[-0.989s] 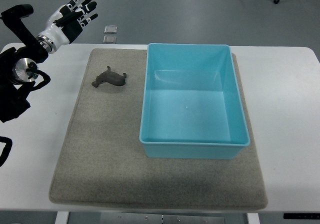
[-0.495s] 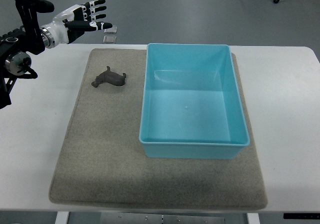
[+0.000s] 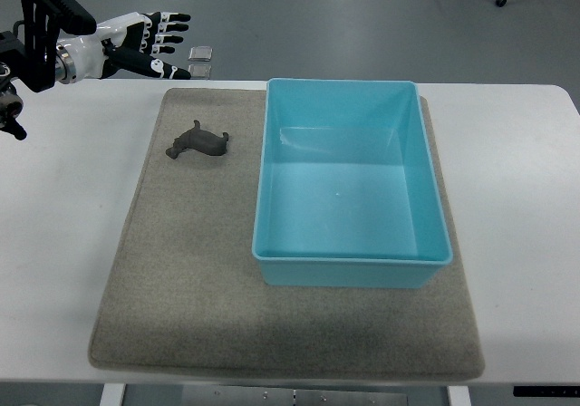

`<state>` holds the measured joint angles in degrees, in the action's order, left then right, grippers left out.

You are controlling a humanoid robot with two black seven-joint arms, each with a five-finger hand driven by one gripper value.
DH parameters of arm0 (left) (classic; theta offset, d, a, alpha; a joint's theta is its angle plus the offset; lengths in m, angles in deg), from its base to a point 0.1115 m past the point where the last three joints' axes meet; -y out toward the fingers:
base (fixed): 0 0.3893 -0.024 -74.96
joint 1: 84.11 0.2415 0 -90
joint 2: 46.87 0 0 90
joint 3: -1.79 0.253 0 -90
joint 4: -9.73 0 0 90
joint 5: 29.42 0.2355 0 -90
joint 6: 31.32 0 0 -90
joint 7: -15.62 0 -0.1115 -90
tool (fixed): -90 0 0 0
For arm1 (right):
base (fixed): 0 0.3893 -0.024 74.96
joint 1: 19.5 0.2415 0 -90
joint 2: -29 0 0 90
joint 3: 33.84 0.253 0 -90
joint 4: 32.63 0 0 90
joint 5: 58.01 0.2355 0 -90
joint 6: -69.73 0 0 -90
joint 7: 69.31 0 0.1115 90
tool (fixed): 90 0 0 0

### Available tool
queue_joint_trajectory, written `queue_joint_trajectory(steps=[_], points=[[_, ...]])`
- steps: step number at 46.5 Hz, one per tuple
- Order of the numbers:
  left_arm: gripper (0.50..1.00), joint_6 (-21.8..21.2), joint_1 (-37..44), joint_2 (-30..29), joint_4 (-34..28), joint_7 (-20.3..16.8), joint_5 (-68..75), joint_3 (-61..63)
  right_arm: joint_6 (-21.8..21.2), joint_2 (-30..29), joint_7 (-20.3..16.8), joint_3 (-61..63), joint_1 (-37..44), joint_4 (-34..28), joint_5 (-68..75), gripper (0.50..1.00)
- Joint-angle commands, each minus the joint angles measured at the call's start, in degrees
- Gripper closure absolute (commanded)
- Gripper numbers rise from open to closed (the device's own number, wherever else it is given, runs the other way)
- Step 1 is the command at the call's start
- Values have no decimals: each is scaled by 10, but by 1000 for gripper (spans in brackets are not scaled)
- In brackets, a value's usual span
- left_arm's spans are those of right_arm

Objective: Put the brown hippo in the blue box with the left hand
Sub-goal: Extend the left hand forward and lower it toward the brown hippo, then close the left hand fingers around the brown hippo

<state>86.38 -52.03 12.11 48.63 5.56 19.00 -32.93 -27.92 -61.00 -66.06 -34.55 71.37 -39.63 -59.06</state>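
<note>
The left hand (image 3: 145, 43) hangs at the far left corner of the table (image 3: 54, 234), its fingers (image 3: 172, 18) stretched out flat and spread, holding nothing. Nearer the camera than the fingertips and slightly to their right, the brown hippo (image 3: 198, 141) lies on the grey mat (image 3: 181, 279), well apart from the hand with only bare mat between them. The blue box (image 3: 350, 181) sits on the same mat to the right of the hippo (close, but not touching it) and is empty. Just beyond the fingertips, two small square tiles (image 3: 200, 62) lie on the floor past the table edge.
</note>
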Motion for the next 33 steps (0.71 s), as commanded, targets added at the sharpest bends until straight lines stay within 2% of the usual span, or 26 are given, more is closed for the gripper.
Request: queue_joint_trajectory(steps=[1,12,19,27,33], points=[[529,-19,-2,-9,23,-8,0,35,0,0,0,0,0,1,0,564],[531,-124,-28,-40,98,-42,-1,177,0,0,0,0,0,1,0,564],[529,-184,-46,-41,113,-45,-2,250,0,0,0,0,0,1,0,564],[531,-201,-55,-38,114,-45,-2,290,0,0,0,0,0,0,0,564],[555,-211,-60,-35,114,-46,-2,317,0,0,0,0,0,0,0,564]])
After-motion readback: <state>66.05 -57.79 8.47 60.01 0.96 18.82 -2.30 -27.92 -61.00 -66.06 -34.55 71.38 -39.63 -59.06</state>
